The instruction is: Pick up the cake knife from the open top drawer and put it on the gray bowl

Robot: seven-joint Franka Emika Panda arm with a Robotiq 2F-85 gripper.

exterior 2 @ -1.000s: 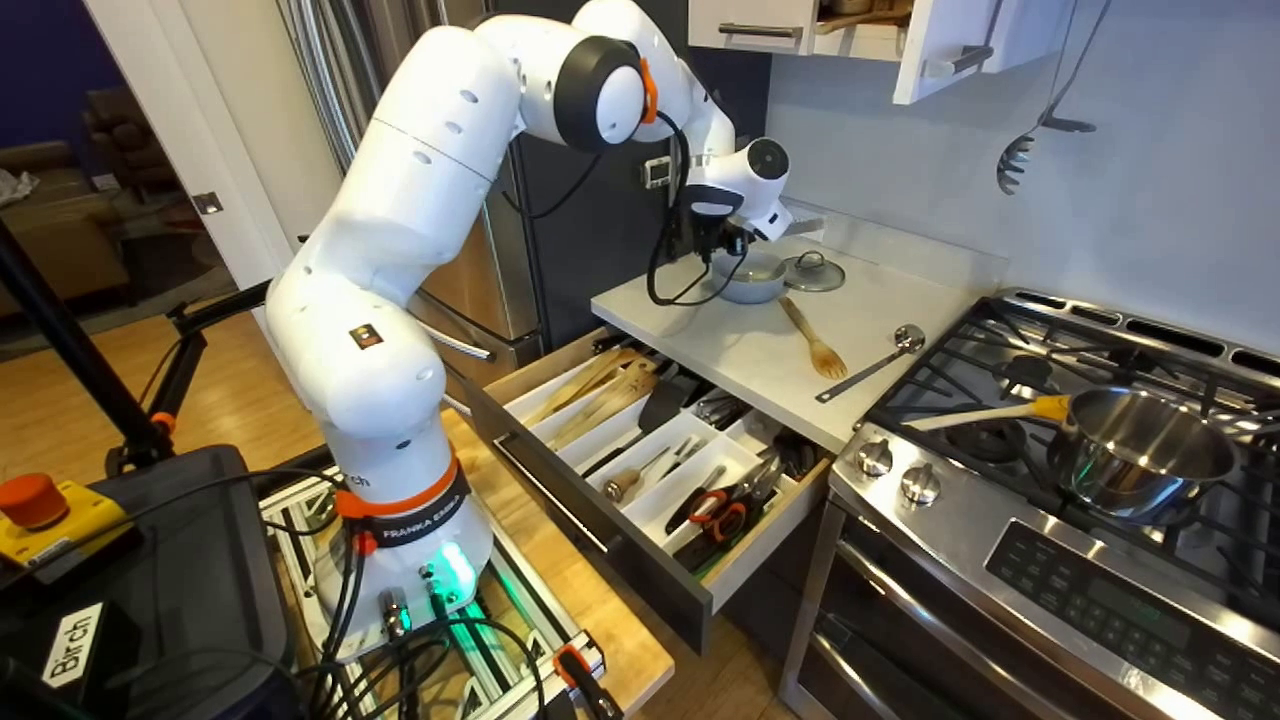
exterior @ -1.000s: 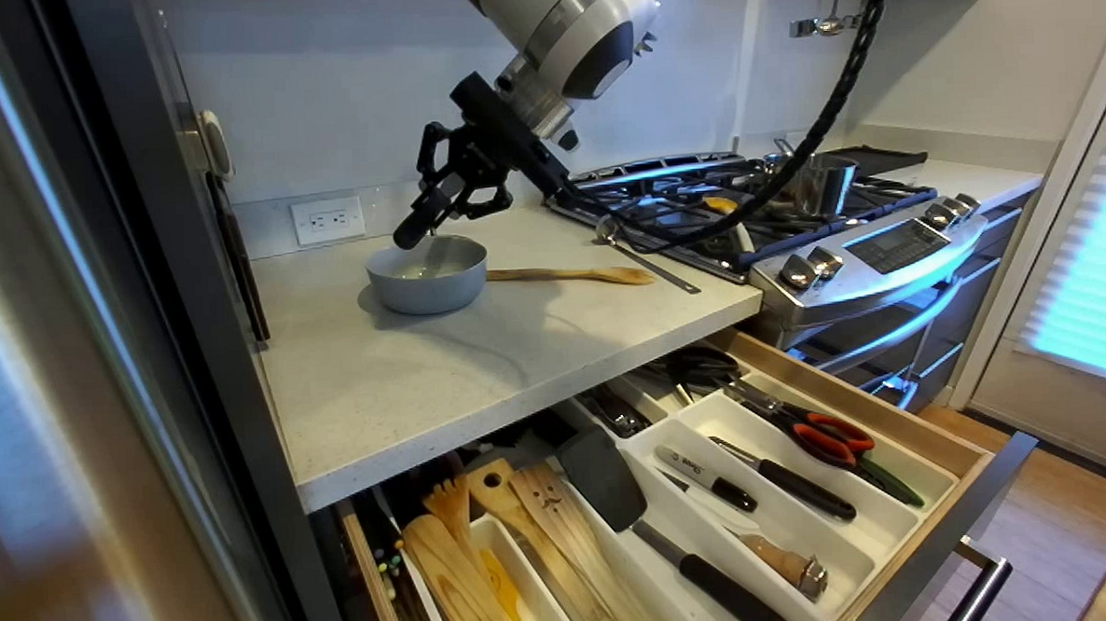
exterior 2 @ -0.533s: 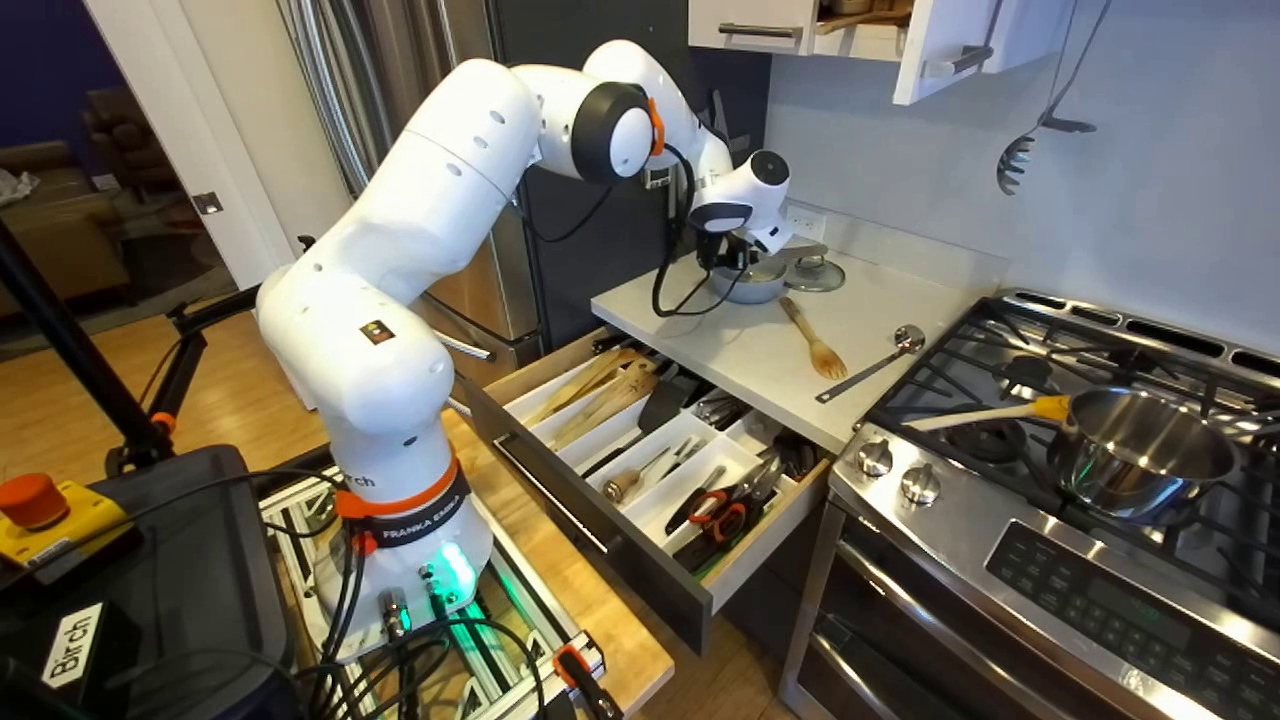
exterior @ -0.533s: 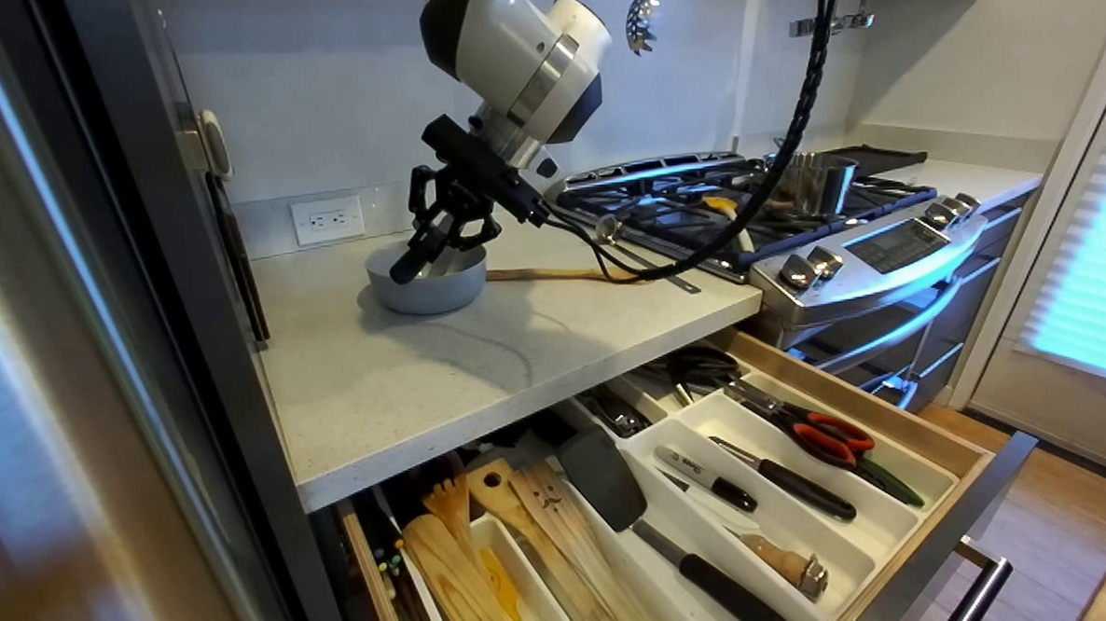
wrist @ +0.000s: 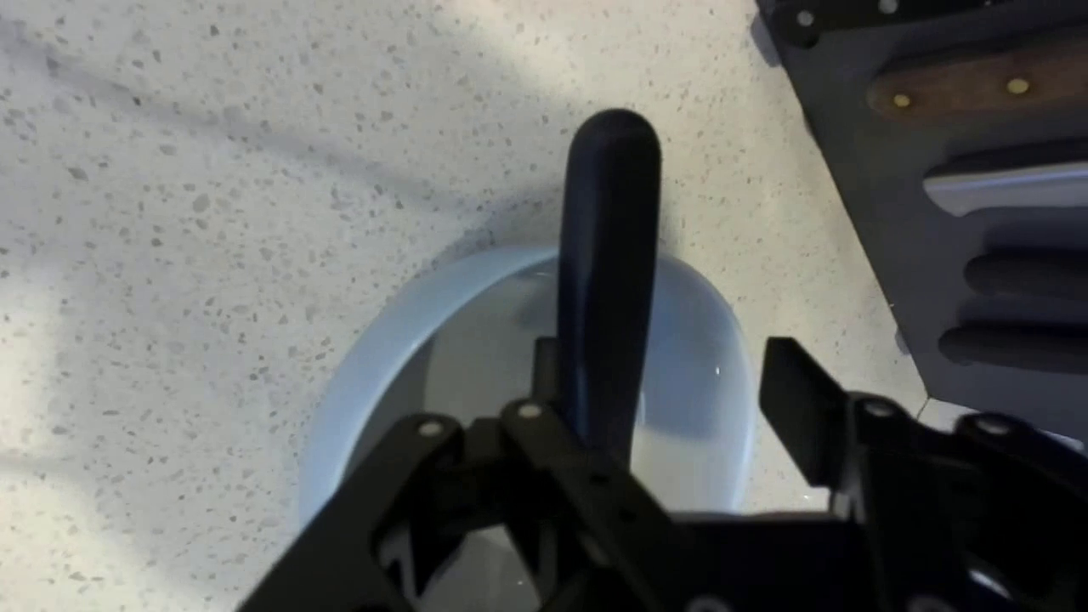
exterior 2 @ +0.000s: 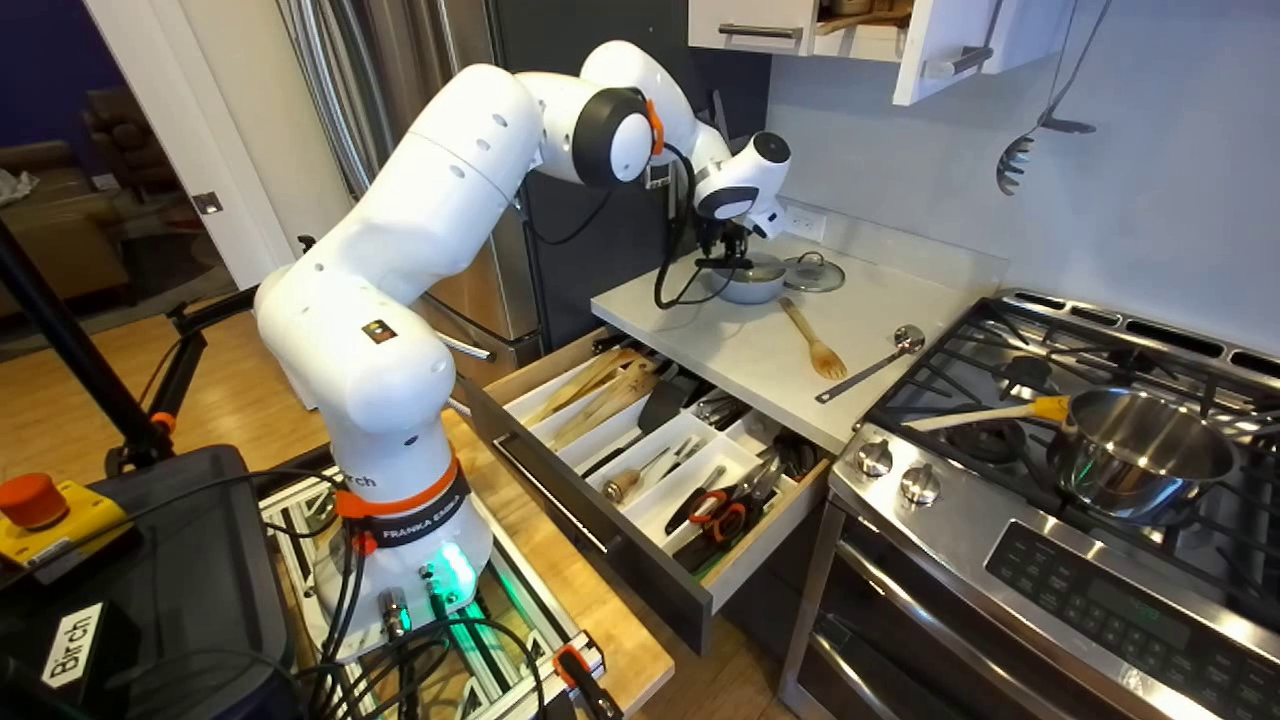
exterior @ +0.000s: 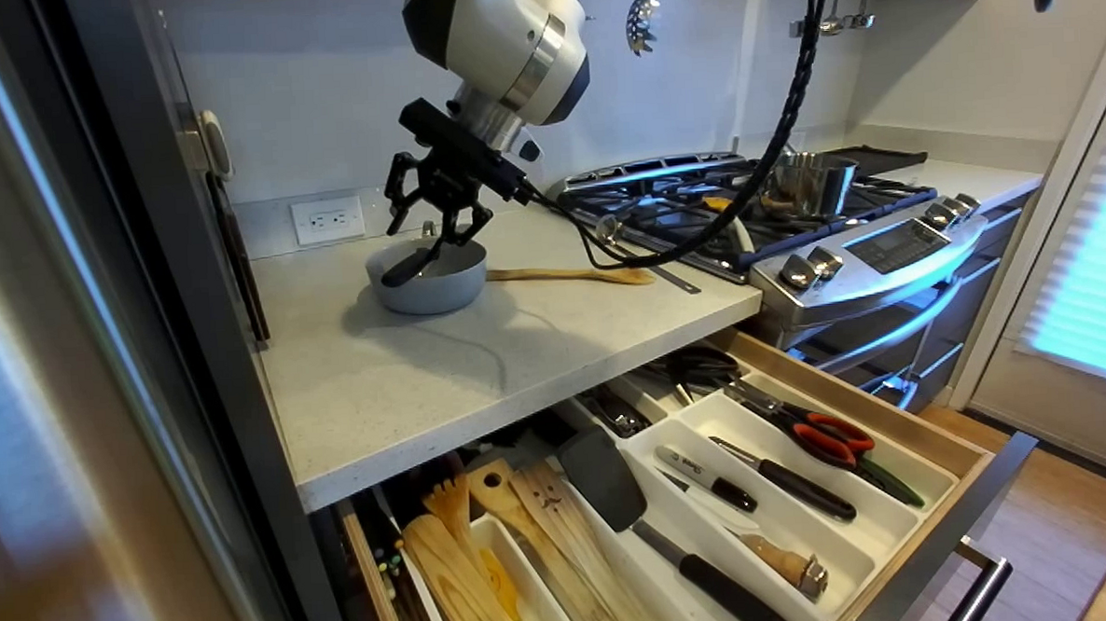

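Note:
The gray bowl (exterior: pixel 431 295) stands on the counter and shows in both exterior views (exterior 2: pixel 752 290). The cake knife's black handle (exterior: pixel 406 268) is tilted across the bowl's near rim in an exterior view. In the wrist view the handle (wrist: pixel 608 272) extends over the rim beside one finger; its other end is hidden behind the gripper. My gripper (exterior: pixel 419 240) is just above the bowl with its fingers apart. In the wrist view the gripper (wrist: pixel 667 399) has a wide gap, with the handle close against the left finger; I cannot tell if they touch. The top drawer (exterior: pixel 856 398) is open below.
A wooden spoon (exterior: pixel 570 274) lies beside the bowl, and a metal ladle (exterior 2: pixel 875 365) lies nearer the stove. A glass lid (exterior 2: pixel 815 270) is behind the bowl. Knives on a dark board (wrist: pixel 960 246) are close by. A pot (exterior 2: pixel 1145 455) stands on the stove.
My gripper came down to the bowl with the knife, then opened and rose slightly. The knife handle now leans over the bowl's rim, apart from the far finger.

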